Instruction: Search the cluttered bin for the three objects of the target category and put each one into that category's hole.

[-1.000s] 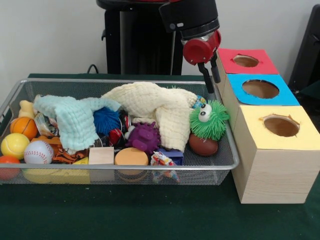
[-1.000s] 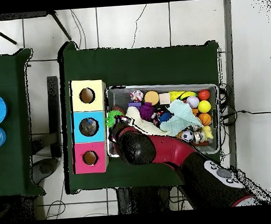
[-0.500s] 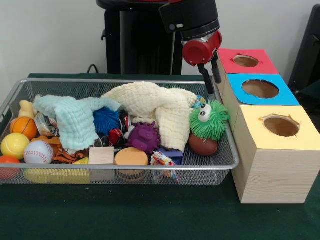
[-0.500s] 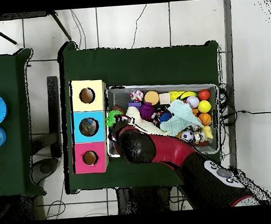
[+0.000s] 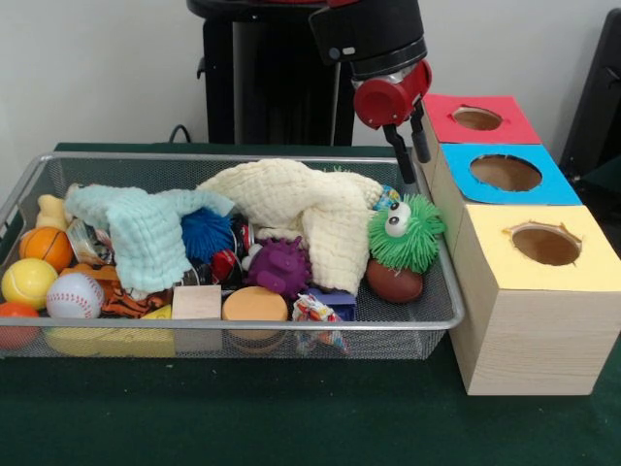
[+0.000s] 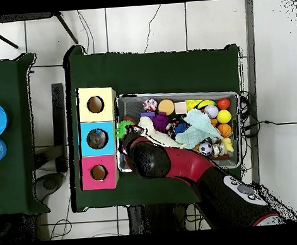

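The wire mesh bin (image 5: 233,156) holds a heap of toys under a cream cloth (image 5: 301,209) and a pale blue cloth (image 5: 146,233). Balls lie at its left end: a baseball (image 5: 75,295), a basketball (image 5: 47,248) and a yellow ball (image 5: 27,282). A green fuzzy toy with eyes (image 5: 406,233) sits over a brown football (image 5: 394,282) at the right end. My gripper (image 5: 415,163) hangs above the bin's back right corner, beside the red box (image 5: 514,124). It is open with nothing between its fingers. In the overhead view my arm (image 6: 153,160) hides the gripper.
Three wooden boxes with round holes stand in a row right of the bin: red-topped, blue-topped (image 5: 548,186) and yellow-topped (image 5: 592,272). A purple toy (image 5: 279,267), a blue spiky ball (image 5: 206,233), a wooden block (image 5: 197,302) and an orange disc (image 5: 254,305) lie in the bin.
The gripper has stayed in the same place in the front view. Nothing in the bin has moved.
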Controlling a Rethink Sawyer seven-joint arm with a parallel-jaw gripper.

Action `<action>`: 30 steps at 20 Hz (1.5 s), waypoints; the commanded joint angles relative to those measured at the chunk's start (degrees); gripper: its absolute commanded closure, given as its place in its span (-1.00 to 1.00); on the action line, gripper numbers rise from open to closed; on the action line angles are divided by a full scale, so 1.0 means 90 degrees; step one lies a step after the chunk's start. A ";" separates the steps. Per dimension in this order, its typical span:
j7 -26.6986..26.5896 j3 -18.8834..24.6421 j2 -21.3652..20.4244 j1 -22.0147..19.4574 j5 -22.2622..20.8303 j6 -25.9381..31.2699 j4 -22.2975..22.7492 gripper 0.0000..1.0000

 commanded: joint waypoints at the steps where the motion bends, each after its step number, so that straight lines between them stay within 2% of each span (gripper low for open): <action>1: 0.2194 -0.0237 0.0210 0.0018 0.0369 -0.0103 -0.0178 -1.00; 10: 0.2249 -0.0190 0.0163 -0.0011 0.0420 -0.0104 -0.0148 -1.00; 14: 0.2059 -0.0062 -0.0047 -0.0192 0.0496 0.0469 -0.0117 -1.00; 16: 0.2012 -0.0032 -0.0051 -0.0266 0.0472 0.0471 -0.0099 -1.00; 30: 0.1922 -0.0541 -0.0073 0.0097 0.0547 0.0651 -0.0257 -1.00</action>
